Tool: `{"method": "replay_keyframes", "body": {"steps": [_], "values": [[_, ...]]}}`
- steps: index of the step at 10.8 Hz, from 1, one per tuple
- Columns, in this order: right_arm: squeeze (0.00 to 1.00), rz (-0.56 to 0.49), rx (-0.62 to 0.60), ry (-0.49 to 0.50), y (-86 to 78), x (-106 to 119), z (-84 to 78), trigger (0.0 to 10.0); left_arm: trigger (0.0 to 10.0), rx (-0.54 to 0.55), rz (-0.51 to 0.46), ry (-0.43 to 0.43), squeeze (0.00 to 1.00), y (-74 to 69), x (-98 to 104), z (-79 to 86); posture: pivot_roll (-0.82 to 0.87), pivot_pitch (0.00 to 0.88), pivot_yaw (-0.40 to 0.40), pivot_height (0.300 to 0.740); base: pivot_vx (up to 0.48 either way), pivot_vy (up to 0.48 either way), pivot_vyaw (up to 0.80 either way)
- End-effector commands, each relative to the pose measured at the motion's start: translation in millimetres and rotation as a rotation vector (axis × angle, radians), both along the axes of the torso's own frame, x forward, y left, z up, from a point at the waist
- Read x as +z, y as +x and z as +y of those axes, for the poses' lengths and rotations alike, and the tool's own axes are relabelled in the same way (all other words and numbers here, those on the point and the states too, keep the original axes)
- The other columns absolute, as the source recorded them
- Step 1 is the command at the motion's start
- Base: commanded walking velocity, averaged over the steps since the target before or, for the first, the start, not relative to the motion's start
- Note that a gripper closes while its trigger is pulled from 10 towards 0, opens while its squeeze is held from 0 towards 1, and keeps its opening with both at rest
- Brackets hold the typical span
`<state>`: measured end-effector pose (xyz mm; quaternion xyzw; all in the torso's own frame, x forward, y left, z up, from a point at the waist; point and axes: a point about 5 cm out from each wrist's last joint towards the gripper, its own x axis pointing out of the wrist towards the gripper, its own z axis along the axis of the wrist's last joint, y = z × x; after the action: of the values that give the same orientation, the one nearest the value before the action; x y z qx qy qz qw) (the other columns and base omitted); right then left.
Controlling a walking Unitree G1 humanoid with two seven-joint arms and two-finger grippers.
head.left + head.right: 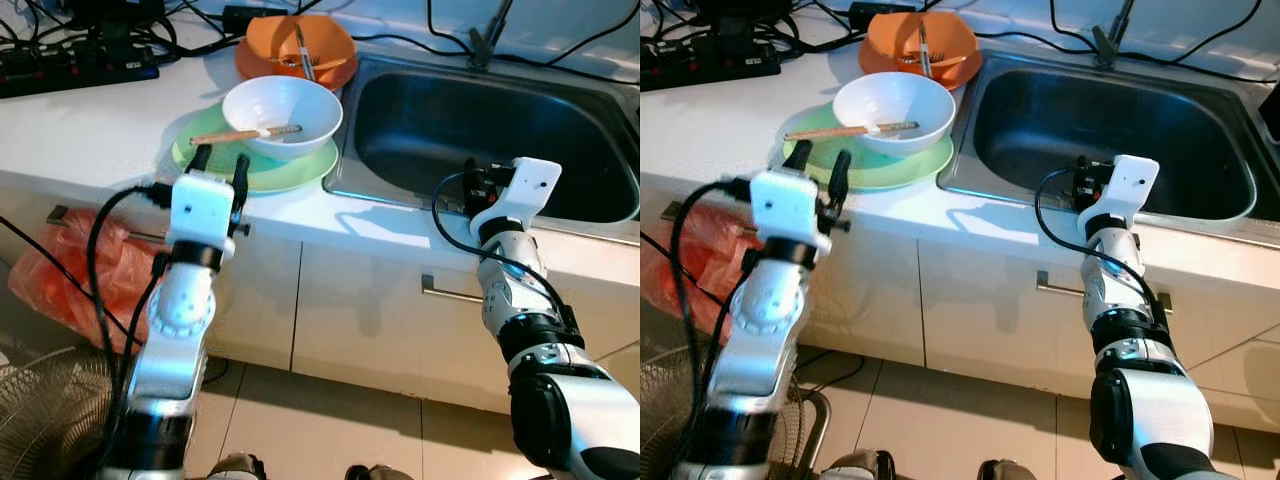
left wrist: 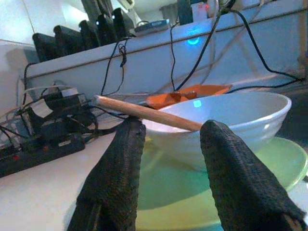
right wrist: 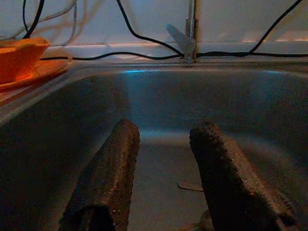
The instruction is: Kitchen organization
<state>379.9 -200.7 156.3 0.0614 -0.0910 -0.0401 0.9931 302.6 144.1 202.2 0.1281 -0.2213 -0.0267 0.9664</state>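
Note:
A white bowl (image 1: 283, 115) sits on a light green plate (image 1: 305, 170) on the white counter, with wooden chopsticks (image 1: 240, 134) lying across its rim. Behind it an orange bowl (image 1: 296, 45) on an orange plate holds a utensil. My left gripper (image 1: 222, 157) is open at the green plate's front edge, its fingers pointing at the white bowl (image 2: 231, 120) and nothing between them. My right gripper (image 3: 165, 129) is open over the front rim of the steel sink (image 1: 480, 140), pointing into the basin.
A faucet (image 1: 487, 35) stands behind the sink. A black power strip (image 1: 70, 65) and cables lie on the counter's far left. Below are white cabinet doors with a handle (image 1: 450, 292), a red plastic bag (image 1: 60, 270) and a fan (image 1: 50, 420) on the floor.

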Motion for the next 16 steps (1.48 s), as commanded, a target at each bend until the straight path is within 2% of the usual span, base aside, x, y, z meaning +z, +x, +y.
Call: {"method": "replay_keyframes", "body": {"steps": [1, 5, 11, 12, 13, 16], "values": [[0.0, 0.049, -0.004, 0.018, -3.2, -13, 1.1, 10.0, 10.0, 0.006, 0.019, -0.041, 0.0, 2.2, -2, 0.4, 0.12, 0.121, -0.031, 0.74, 0.0, 0.0, 0.0], [0.0, 0.052, 0.007, 0.006, -3.5, -14, 4.4, 10.0, 10.0, -0.003, 0.004, -0.063, 0.0, 14.7, 2, -4.4, 0.11, 0.122, -0.03, 0.74, 0.0, 0.0, 0.0], [0.0, 0.037, 0.011, -0.001, -3.8, -13, 4.5, 10.0, 10.0, -0.057, -0.045, -0.113, 0.0, 31.9, 15, -23.2, 0.11, 0.12, -0.03, 0.74, 0.0, 0.0, 0.0], [0.0, 0.034, 0.01, 0.0, -4.0, -12, 4.2, 10.0, 0.5, -0.063, -0.052, -0.12, 0.0, 34.5, 17, -25.5, 0.09, 0.115, -0.024, 0.74, 0.0, 0.0, 0.0], [0.0, 0.032, 0.008, -0.001, -4.3, -12, 3.2, 10.0, 0.0, -0.07, -0.056, -0.122, 0.0, 35.3, 18, -27.2, 0.09, 0.115, -0.024, 0.74, 0.0, 0.0, 0.0], [0.0, 0.027, 0.006, 0.005, -4.4, -12, 3.9, 10.0, 0.0, -0.081, -0.068, -0.125, 0.0, 35.4, 19, -28.1, 0.09, 0.118, -0.023, 0.74, 0.0, 0.0, 0.0]]}}
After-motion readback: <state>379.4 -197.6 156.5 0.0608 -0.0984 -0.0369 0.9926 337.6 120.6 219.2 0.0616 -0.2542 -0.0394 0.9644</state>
